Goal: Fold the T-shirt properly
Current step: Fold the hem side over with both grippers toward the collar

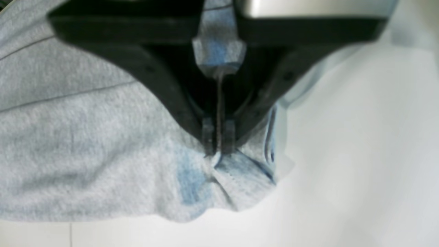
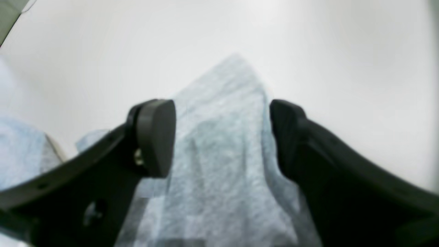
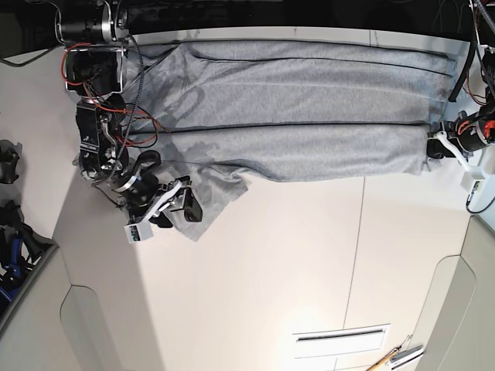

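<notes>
The grey T-shirt [image 3: 309, 108] lies stretched out along the far side of the white table, folded lengthwise with long creases. One sleeve [image 3: 205, 193] sticks out toward the table's middle. My right gripper [image 3: 182, 205] hovers at that sleeve's tip. In the right wrist view it [image 2: 221, 137] is open, its fingers [image 2: 156, 137] straddling the pointed fabric [image 2: 219, 154]. My left gripper [image 3: 435, 147] is at the shirt's other end. In the left wrist view it [image 1: 218, 145] is shut on a bunched edge of the T-shirt [image 1: 85, 137].
Red and black cables [image 3: 131, 116] hang around the arm at the upper left. Dark equipment [image 3: 9, 232] sits off the table's left edge. A slot [image 3: 340, 336] and a tool [image 3: 394, 357] lie near the front right. The bare white tabletop [image 3: 309, 255] spreads in front of the shirt.
</notes>
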You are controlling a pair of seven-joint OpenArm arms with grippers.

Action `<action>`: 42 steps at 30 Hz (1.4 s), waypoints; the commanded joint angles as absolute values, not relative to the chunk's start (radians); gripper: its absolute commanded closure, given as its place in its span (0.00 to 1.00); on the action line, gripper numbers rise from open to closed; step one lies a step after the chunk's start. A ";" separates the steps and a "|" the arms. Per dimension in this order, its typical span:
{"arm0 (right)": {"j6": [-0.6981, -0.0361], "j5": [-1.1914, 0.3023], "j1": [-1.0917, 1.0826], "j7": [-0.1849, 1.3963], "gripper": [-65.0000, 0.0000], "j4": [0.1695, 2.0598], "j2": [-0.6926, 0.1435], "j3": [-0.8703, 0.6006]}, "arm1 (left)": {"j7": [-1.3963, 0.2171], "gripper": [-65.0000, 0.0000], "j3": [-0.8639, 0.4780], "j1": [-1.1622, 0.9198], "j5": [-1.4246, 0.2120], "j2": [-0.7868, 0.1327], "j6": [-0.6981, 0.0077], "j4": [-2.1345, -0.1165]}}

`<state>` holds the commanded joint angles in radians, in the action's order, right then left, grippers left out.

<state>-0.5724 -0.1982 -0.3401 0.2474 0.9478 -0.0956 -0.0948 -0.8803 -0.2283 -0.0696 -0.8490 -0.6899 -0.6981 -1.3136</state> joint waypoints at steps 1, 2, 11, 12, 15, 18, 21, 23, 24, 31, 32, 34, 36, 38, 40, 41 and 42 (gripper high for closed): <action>-0.572 -0.198 -0.340 0.248 0.36 0.948 -0.089 -0.094 | -0.880 1.00 -0.228 -0.070 -0.849 -0.690 -0.698 -1.314; -0.572 -0.198 -0.340 0.248 0.41 0.948 -0.084 -0.094 | -0.880 1.00 -0.228 -0.069 -0.849 -0.690 -0.698 -1.314; -0.573 -0.230 -0.320 0.334 1.00 1.100 -0.077 -0.115 | -0.880 1.00 -0.229 -0.069 -0.868 -0.691 -0.698 -1.315; -0.573 -0.252 -0.306 0.378 1.00 1.156 -0.077 -0.127 | -0.880 1.00 -0.229 -0.069 -0.876 -0.696 -0.698 -1.317; -0.572 -0.329 -0.249 0.515 1.00 1.348 -0.077 -0.176 | -0.918 1.00 -0.229 -0.070 -0.919 -0.710 -0.698 -1.338; -0.573 -0.379 -0.163 0.583 1.00 1.519 -0.078 -0.232 | -0.990 1.00 -0.231 -0.070 -0.936 -0.710 -0.698 -1.391; -0.573 -0.433 -0.048 0.590 1.00 1.663 -0.078 -0.287 | -0.997 1.00 -0.254 -0.087 -0.950 -0.715 -0.698 -1.445; -0.574 -0.474 0.029 0.599 1.00 1.743 -0.078 -0.311 | -1.007 1.00 -0.298 -0.115 -0.958 -0.715 -0.698 -1.483; -0.574 -0.487 0.062 0.604 1.00 1.776 -0.078 -0.319 | -1.018 1.00 -0.327 -0.130 -0.958 -0.715 -0.698 -1.501; -0.574 -0.499 0.235 0.608 1.00 1.923 -0.078 -0.345 | -1.119 1.00 -0.523 -0.267 -1.084 -0.715 -0.698 -1.605; -0.574 -0.508 0.253 0.610 1.00 1.925 -0.078 -0.345 | -1.121 1.00 -0.529 -0.279 -1.093 -0.715 -0.698 -1.610; -0.574 -0.517 0.290 0.611 1.00 1.925 -0.078 -0.345 | -1.131 1.00 -0.530 -0.301 -1.109 -0.715 -0.698 -1.611; -0.574 -0.517 0.326 0.611 1.00 1.925 -0.078 -0.345 | -1.131 1.00 -0.530 -0.322 -1.110 -0.715 -0.698 -1.611; -0.574 -0.517 0.359 0.611 1.00 1.925 -0.078 -0.345 | -1.131 1.00 -0.530 -0.337 -1.110 -0.715 -0.698 -1.611; -0.574 -0.533 0.391 0.611 1.00 1.927 -0.077 -0.345 | -1.134 1.00 -0.530 -0.345 -1.106 -0.715 -0.698 -1.611; -0.574 -0.543 0.408 0.610 1.00 1.928 -0.077 -0.345 | -1.134 1.00 -0.530 -0.348 -1.106 -0.714 -0.698 -1.611; -0.574 -0.550 0.422 0.610 1.00 1.929 -0.076 -0.346 | -1.134 1.00 -0.530 -0.351 -1.106 -0.714 -0.698 -1.611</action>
<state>-0.5735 -0.5503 0.4217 0.6102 1.9293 -0.0765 -0.3458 -1.1339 -0.5297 -0.3511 -1.1061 -0.7143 -0.6981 -1.6108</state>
